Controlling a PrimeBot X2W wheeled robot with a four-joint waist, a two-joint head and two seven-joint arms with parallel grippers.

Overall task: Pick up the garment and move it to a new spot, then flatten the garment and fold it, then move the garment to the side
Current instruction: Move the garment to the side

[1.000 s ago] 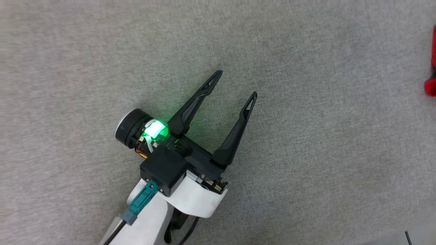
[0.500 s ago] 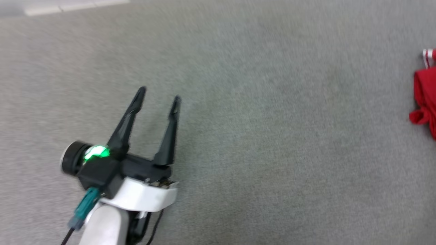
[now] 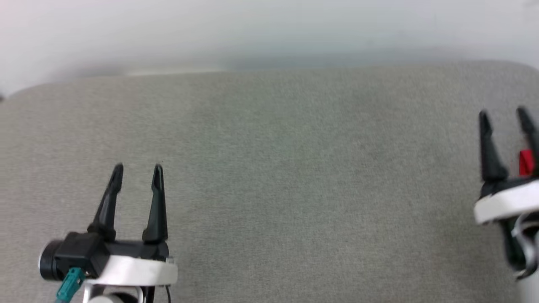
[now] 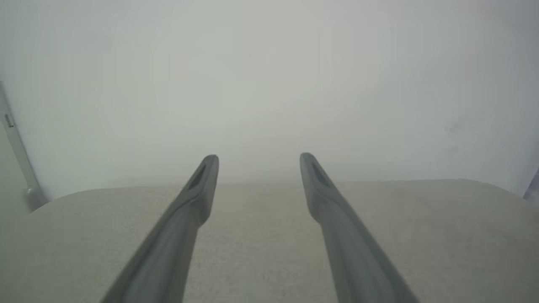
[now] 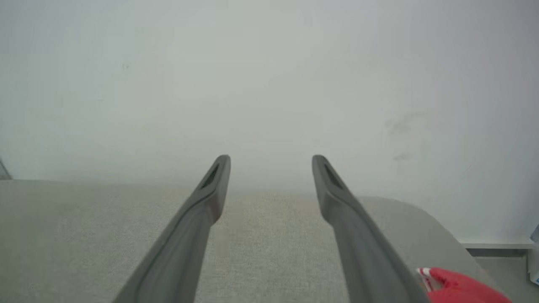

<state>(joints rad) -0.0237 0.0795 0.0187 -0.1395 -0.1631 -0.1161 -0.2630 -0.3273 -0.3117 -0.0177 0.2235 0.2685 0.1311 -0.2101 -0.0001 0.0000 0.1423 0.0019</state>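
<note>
ok, head view: left gripper (image 3: pixel 138 167) sits at the near left, fingers spread apart w/ nothing btwn them, tips pointing toward the far side of the grey fabric surface (image 3: pixel 273 176). right gripper (image 3: pixel 502 112) is way over at the right edge, partly cut off, fingers spread as well. both point toward the pale wall (image 3: pixel 269 29) at the far end.

the garment (image 3: pixel 525 162): just a small red patch showing in the gap btwn the right gripper's fingers, low near their base. it's blurry, so can't tell from there if anything touches it.

right wrist view clears that up: the red cloth w/ a bit of white-and-red striped trim lies at the near right corner, just beside the right-hand finger and outside the gap, by the surface's rounded right edge. nothing is pinched, bare grey fabric btwn the fingers.

left wrist view: fingers wide, bare fabric btwn them, wall beyond.
</note>
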